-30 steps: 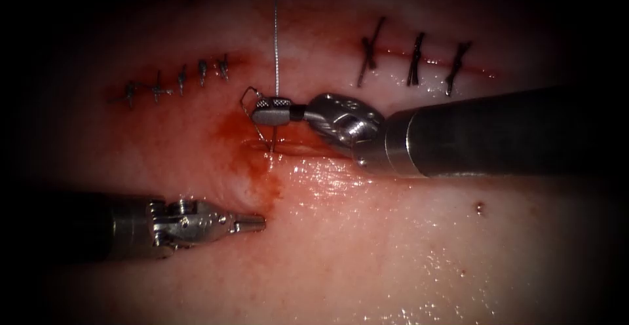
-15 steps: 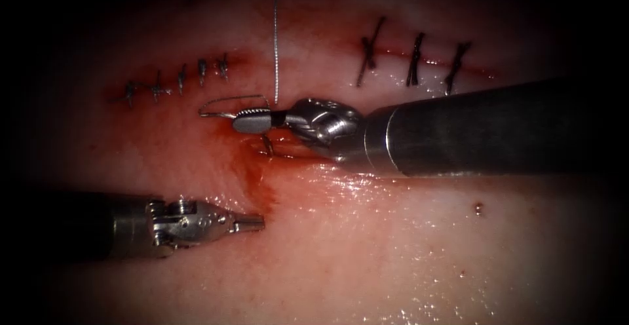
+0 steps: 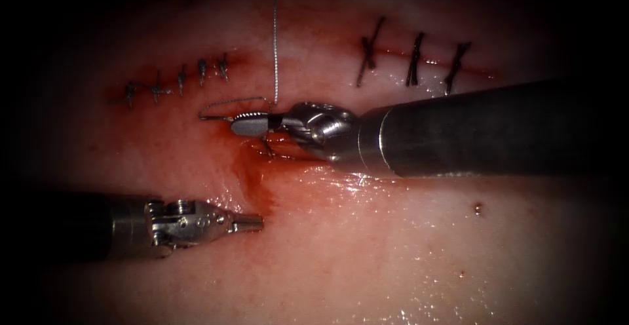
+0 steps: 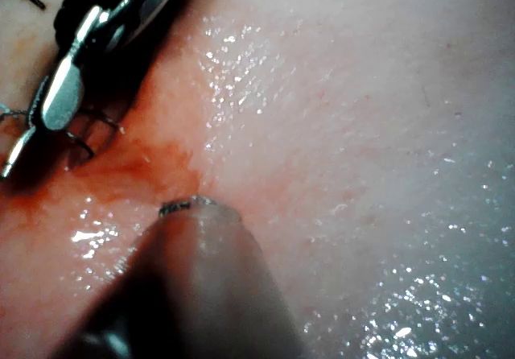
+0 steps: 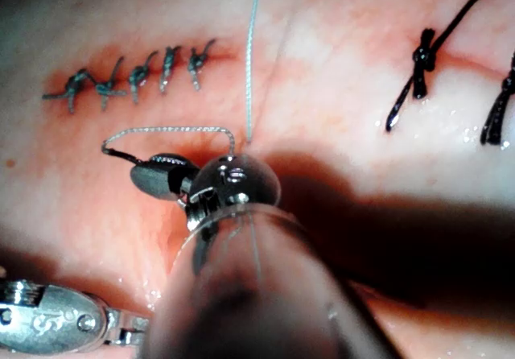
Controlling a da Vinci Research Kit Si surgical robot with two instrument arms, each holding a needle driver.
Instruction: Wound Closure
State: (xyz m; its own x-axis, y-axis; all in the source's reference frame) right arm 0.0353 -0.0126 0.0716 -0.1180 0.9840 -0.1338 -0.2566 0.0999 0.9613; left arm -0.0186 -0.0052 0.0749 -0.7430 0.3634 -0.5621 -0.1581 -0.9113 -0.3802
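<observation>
tissue (image 3: 367, 253): pale, wet pork belly, glossy across the lower half.
cut (image 3: 282, 147): open stretch runs across mid-scene, under the R claw; sutured rows sit above it on both sides.
fluid (image 3: 252, 168): red pool round the open cut, streak running down toward the L claw.
R claw (image 3: 247, 125): comes in from the right, shaft low over the tissue; jaws closed on the needle at the cut. Also seen end-on in the R wrist view (image 5: 159, 178).
L claw (image 3: 252, 221): lower left, well apart from the cut, jaws closed together, holding nothing; tip just below the fluid streak.
needle (image 3: 267, 145): gripped in the R claw, a short bit of curve shows below the jaws, dipping at the cut edge; can't tell how deep it sits, or where along its curve it's held. Curve also seen beside the R claw in the L wrist view (image 4: 80, 146).
thread (image 3: 276, 43): pale strand drops straight from the top to the R claw, then loops out left of the jaws (image 5: 165, 131) and back.
dark stitches (image 3: 414, 59): 3, upper right of the cut.
grey stitches (image 3: 180, 79): 5 small knots, upper left.
</observation>
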